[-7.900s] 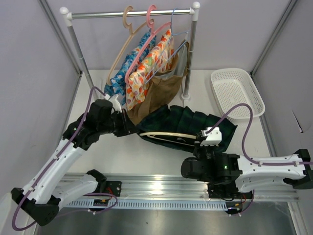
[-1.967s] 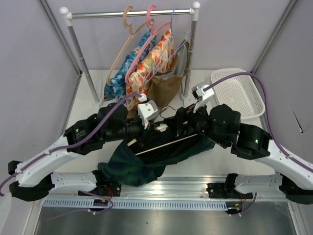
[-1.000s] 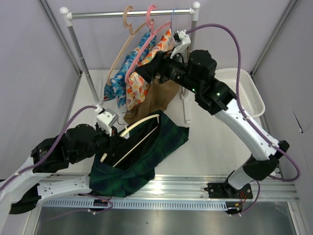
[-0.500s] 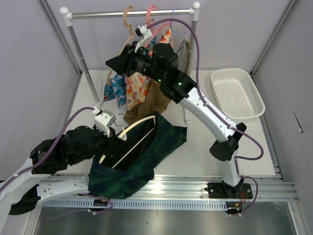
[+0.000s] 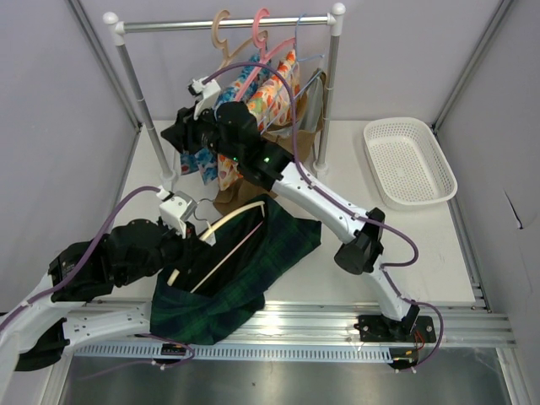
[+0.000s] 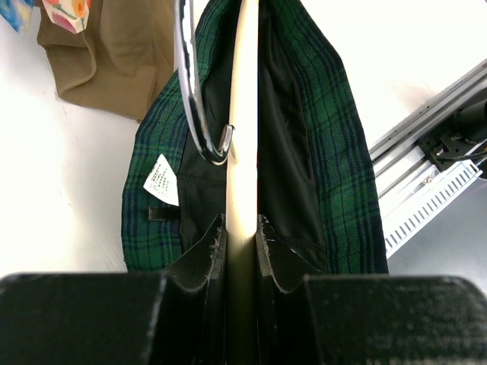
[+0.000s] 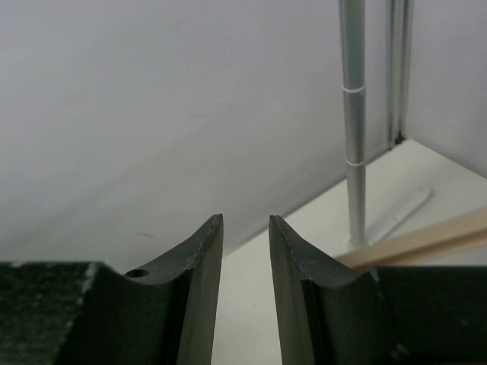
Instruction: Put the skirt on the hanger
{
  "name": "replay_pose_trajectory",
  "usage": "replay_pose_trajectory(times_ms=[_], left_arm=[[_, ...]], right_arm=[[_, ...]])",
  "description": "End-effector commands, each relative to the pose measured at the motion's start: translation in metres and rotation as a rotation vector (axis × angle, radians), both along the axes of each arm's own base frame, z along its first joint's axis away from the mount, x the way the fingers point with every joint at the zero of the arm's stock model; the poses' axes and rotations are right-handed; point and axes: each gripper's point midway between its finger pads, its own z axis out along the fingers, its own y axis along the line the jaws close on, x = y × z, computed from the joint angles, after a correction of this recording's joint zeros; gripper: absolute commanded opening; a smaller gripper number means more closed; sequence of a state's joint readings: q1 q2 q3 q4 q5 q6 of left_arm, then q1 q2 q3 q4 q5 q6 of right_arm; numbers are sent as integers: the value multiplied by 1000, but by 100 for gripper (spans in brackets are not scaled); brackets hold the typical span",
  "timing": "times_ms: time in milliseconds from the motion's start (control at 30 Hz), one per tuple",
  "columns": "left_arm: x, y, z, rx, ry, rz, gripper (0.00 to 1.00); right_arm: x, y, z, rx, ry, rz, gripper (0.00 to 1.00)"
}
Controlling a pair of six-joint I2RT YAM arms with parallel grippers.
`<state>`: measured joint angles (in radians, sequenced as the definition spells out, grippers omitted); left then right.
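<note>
The dark green and navy plaid skirt [image 5: 253, 266] hangs on the pale cream hanger [image 5: 229, 224] at the lower left, its lower part draped over the front rail. My left gripper [image 5: 201, 243] is shut on the hanger's cream arm. In the left wrist view my fingers [image 6: 242, 224] clamp the hanger [image 6: 243, 114]; its metal hook [image 6: 199, 114] curves up on the left, and the skirt [image 6: 338, 152] with its white label lies on both sides. My right gripper [image 5: 171, 135] is stretched far left beside the rack's left pole, open and empty [image 7: 245, 228].
A clothes rack [image 5: 228, 24] at the back carries a tan hanger [image 5: 221, 25], a pink hanger [image 5: 260, 25], a blue floral garment [image 5: 198, 150], an orange floral one [image 5: 263, 99] and a brown one [image 5: 232, 192]. A white basket [image 5: 409, 160] sits back right. The rack pole [image 7: 351, 114] shows in the right wrist view.
The right arm let go and swung up and across from the right to the rack's left side. The left arm drew the hanger with the skirt to the lower left.
</note>
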<state>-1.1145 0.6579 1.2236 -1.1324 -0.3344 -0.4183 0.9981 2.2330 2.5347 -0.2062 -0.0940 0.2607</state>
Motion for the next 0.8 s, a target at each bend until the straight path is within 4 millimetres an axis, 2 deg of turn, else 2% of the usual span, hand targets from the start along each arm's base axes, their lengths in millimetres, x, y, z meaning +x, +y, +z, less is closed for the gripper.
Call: replay_pose_trajectory(times_ms=[0,233,367,500,667,700,767], left_arm=[[0,-2,22,-83,-28,4,0],[0,-3,23,-79,-30,1,0],[0,-3,22,-72,-29,-1,0],[0,-2,23,-77,-32,-3,0],[0,0,24,-73,-35,-1,0],[-1,0,25,-75,-35,-1,0],[-1,1,26,-76,-37,0,0]], right_arm=[[4,-8,26,-1,-126,-116,37],[14,-13,-8,-164,-167,-293,36],[10,-19,-14,-212,-189,-368,35],[6,-28,-13,-244,-202,-455,34],[12,-52,-10,-271,-179,-578,33],[14,-55,-15,-287,-172,-590,33],[14,-66,-9,-285,-165,-623,33]])
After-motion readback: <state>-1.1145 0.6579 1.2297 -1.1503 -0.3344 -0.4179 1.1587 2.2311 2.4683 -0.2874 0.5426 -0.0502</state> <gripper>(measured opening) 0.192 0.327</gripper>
